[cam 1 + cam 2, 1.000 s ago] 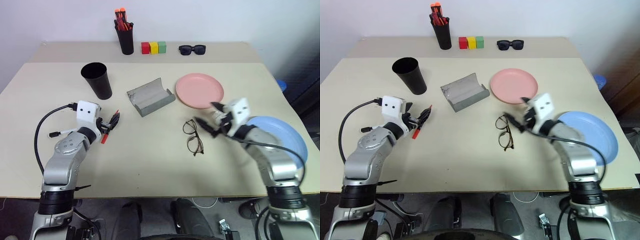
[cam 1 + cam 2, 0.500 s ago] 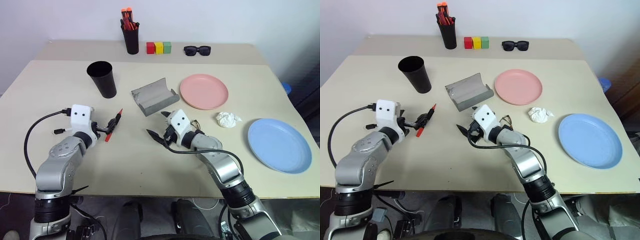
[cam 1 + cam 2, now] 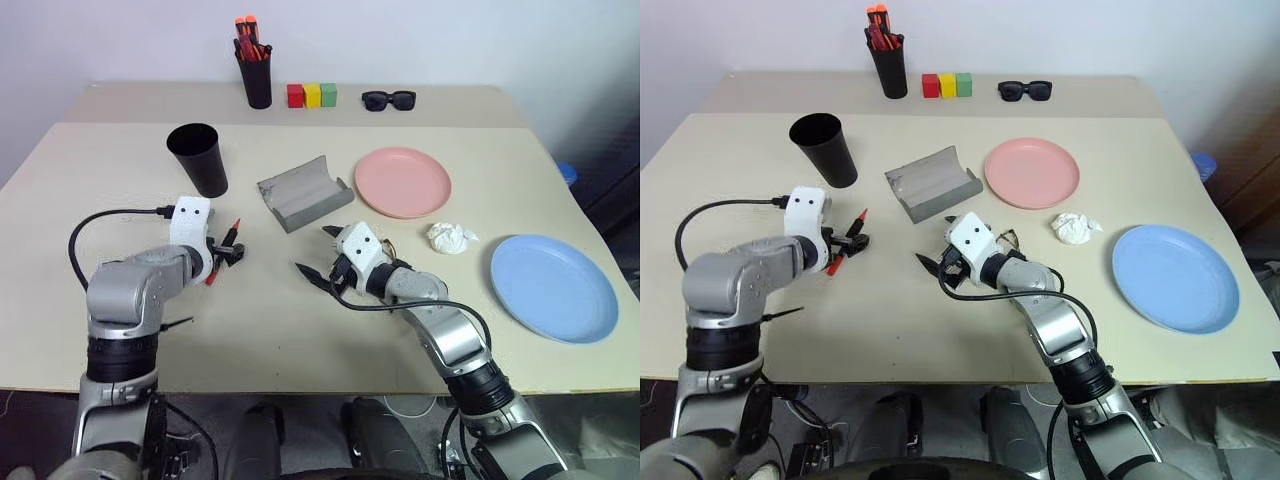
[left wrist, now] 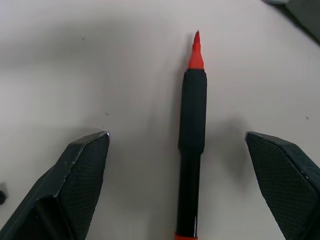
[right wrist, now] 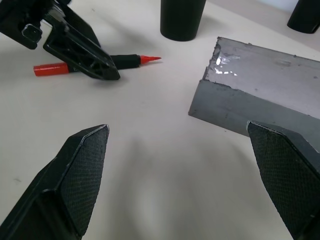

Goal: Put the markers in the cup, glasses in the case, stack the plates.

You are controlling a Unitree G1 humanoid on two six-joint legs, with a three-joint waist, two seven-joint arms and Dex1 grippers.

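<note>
A red marker (image 4: 193,110) with a black section lies on the table between the fingers of my left gripper (image 3: 228,250), which is open and tilted down over it. The black cup (image 3: 198,160) stands just beyond it. My right gripper (image 3: 312,250) is open at the table's middle, pointing toward the marker, with the grey case (image 3: 303,195) just behind it. The wire-framed glasses (image 3: 1008,238) lie mostly hidden behind my right hand. The pink plate (image 3: 402,182) sits right of the case and the blue plate (image 3: 553,288) near the right edge.
A crumpled white paper (image 3: 450,238) lies between the two plates. On the back shelf stand a black pen holder (image 3: 256,75) with orange-capped pens, three coloured blocks (image 3: 311,95) and black sunglasses (image 3: 387,99).
My right arm swung from beside the blue plate to the table's middle, uncovering the crumpled paper. My left gripper tipped downward over the red marker and widened a little.
</note>
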